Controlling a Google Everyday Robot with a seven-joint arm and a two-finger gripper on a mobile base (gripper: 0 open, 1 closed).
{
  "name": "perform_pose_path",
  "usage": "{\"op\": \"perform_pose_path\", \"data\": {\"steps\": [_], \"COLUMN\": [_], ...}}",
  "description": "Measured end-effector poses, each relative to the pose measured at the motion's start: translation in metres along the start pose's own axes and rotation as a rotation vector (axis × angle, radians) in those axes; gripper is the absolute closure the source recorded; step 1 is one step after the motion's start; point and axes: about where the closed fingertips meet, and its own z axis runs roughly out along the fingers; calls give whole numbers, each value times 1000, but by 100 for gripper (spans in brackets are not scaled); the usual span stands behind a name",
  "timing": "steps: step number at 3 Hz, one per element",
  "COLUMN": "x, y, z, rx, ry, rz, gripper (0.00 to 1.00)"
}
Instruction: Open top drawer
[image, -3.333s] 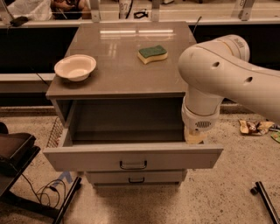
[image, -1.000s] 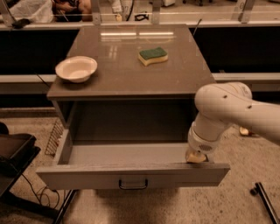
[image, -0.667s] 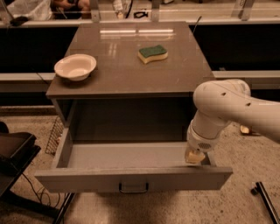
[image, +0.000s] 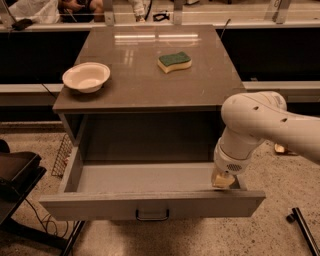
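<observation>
The top drawer (image: 150, 204) is a wide grey drawer with a small dark bar handle (image: 152, 215) at the centre of its front. It stands pulled far out from the cabinet, and its inside looks bare. My white arm (image: 260, 125) reaches in from the right. My gripper (image: 223, 181) points down at the drawer's right front corner, just behind the front panel. The lower drawers are hidden behind the open drawer's front.
On the cabinet top (image: 150, 85) sit a white bowl (image: 86, 76) at the left and a green and yellow sponge (image: 174, 61) at the back middle. A dark chair (image: 15, 175) and cables lie at the left. A dark bar (image: 302, 227) lies on the floor at the right.
The drawer has slid further out toward the camera, and the gripper has come with its right front corner. The lower drawers, seen earlier, are now hidden.
</observation>
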Motion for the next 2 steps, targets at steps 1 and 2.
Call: {"op": "perform_pose_path", "data": {"steps": [1, 2], "x": [0, 1], "y": [1, 2], "z": [0, -1], "rx": [1, 1], "ry": [1, 2], "rz": [0, 0], "gripper": [36, 5]}}
